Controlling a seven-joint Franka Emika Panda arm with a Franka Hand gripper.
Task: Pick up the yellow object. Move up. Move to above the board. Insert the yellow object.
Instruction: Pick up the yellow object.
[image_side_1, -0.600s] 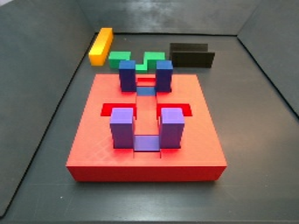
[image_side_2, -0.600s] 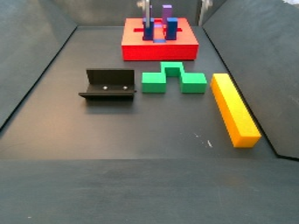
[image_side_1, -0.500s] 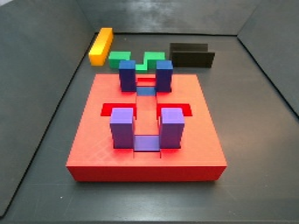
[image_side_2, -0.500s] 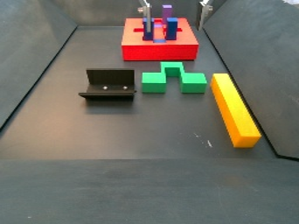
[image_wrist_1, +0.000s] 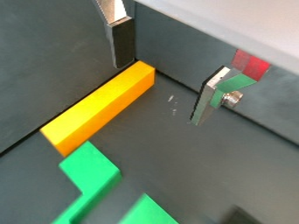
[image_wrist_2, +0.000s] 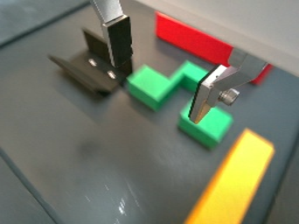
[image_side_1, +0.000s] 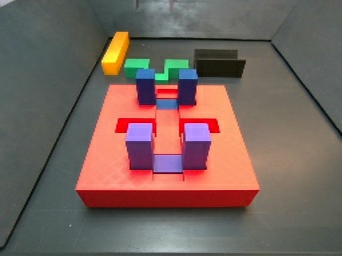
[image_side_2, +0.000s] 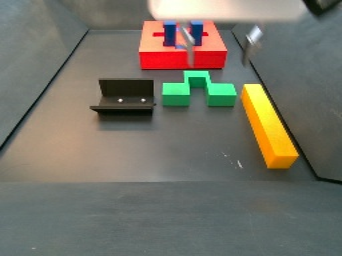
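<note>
Nothing done yet — the gripper (image_wrist_1: 163, 74) hangs wide open and empty above the floor, the bar (image_wrist_1: 100, 104) lying below, just beside one finger (image_wrist_1: 121, 39). Grasp, lift, carry to the board (image_side_1: 167, 165) and insertion all remain.

Side views face each other across the board (image_side_1: 167, 150) (wrist views look down close).

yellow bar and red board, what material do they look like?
Yellow object: likely plastic or painted wood; uniform matte colour, sharp edges, no grain visible. Board: same look, flat matte red with crisp recessed slots. The tool hangs open above the floor near the bar, touching neither.
</note>
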